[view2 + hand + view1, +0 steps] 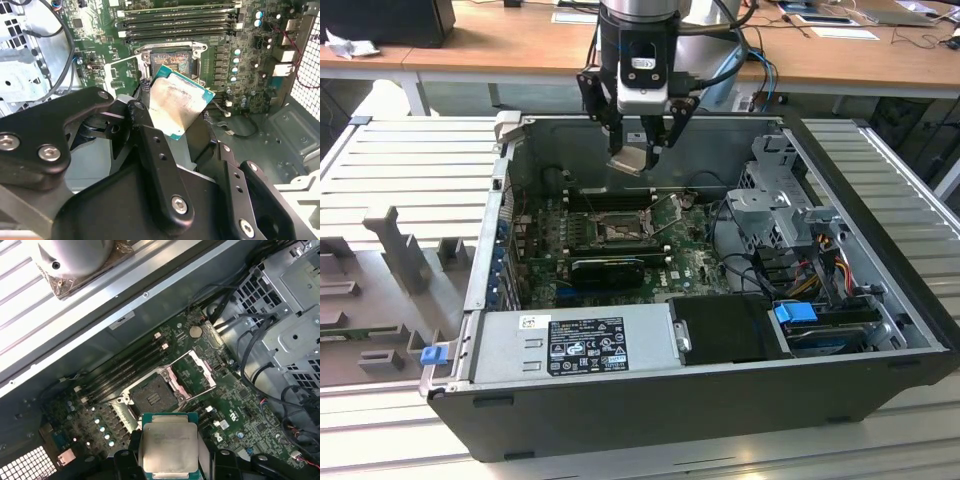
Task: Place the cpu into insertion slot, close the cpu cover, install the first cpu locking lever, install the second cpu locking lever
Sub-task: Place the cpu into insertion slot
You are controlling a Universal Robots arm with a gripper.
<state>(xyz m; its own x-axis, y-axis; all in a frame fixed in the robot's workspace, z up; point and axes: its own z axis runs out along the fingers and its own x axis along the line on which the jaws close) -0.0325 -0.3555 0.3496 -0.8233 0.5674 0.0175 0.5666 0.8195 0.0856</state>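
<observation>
My gripper [638, 148] hangs over the open computer case, shut on the cpu [631, 160], a flat silver-topped chip pinched by its edges. In both wrist views the cpu [170, 447] [177, 102] is held between the black fingers [145, 125], above the motherboard and apart from it. The insertion slot [152, 399] [618, 232] lies open below with its dark centre bare; the cpu hides part of it in the second wrist view. The cpu cover [196, 372] [121, 75] stands swung back on its hinge beside the slot.
Long memory slots [125, 367] run beside the socket. A metal drive cage [780, 190] with cables fills the exterior view's right of the case. The power supply [575, 340] sits along the near side. The case wall [125, 305] rises behind the board.
</observation>
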